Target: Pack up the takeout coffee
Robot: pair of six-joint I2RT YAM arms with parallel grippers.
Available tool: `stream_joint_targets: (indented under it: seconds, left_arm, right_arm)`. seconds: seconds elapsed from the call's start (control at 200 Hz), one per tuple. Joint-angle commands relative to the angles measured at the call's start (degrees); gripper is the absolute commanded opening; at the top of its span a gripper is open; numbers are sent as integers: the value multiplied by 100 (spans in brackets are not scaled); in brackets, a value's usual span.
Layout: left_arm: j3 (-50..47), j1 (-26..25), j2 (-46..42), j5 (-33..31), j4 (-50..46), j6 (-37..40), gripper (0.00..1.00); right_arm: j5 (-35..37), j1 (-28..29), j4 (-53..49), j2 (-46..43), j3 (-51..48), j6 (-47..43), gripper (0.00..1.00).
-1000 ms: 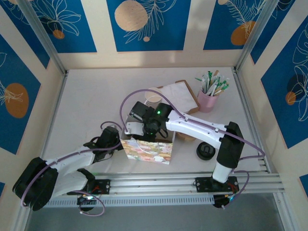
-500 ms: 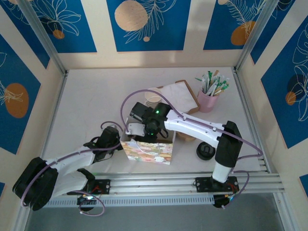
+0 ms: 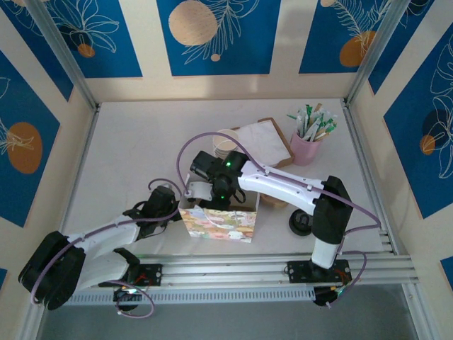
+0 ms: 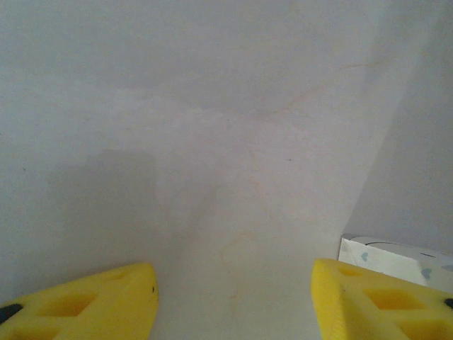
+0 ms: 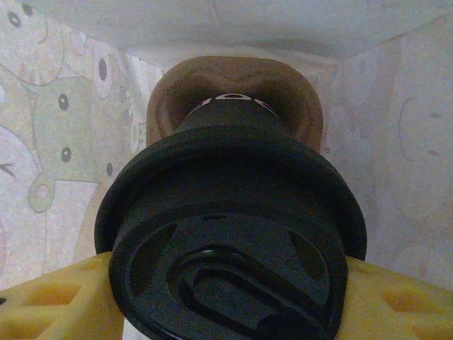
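**mugs_4_days:** ok so where's the takeout coffee [image 5: 233, 212] at right now?

**benchrat:** down inside the paper bag [image 3: 216, 223], which stands at the table's [image 3: 134, 149] near edge, about midway along. The right gripper [image 5: 228, 312] is pinching it, a yellow finger pressed to each side of the black lid. The cup's upright, with the brown cardboard carrier [image 5: 233, 85] below it.

**mugs_4_days:** and the left one?

**benchrat:** the left gripper [image 4: 233, 308] sits low at the bag's left side, fingers spread, just bare table between them. A bag corner shows right beside one finger, can't tell if it's touching.

**mugs_4_days:** anything else out there?

**benchrat:** a loose black lid [image 3: 301, 224] on the table right of the bag, by the right arm. Behind the bag there's a stack of cream cups [image 3: 225, 144] and a white napkin [image 3: 258, 134]. Then the pink cup [image 3: 305, 149] of sticks toward the far right corner.
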Motion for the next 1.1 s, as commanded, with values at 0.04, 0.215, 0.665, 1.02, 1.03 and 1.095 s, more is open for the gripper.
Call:
stream_joint_targets:
  seconds: [0.04, 0.215, 0.665, 1.02, 1.03, 1.095]
  left_arm:
    - [-21, -171, 161, 590, 136, -12, 61]
    - [-14, -171, 139, 582, 138, -2, 61]
    - [13, -178, 165, 571, 145, 13, 61]
    - [-4, -193, 178, 555, 131, 21, 61]
    - [-4, -194, 183, 555, 133, 15, 61]
    - [-9, -197, 176, 546, 127, 16, 62]
  right_arm:
    - [-178, -43, -225, 232, -114, 98, 55]
    - [-121, -52, -215, 333, -185, 131, 55]
    - [-142, -114, -79, 481, -274, 138, 56]
    - [-160, -136, 16, 496, -380, 186, 56]
    - [-160, -139, 23, 498, -385, 186, 56]
    - [-142, -145, 37, 501, -414, 195, 56]
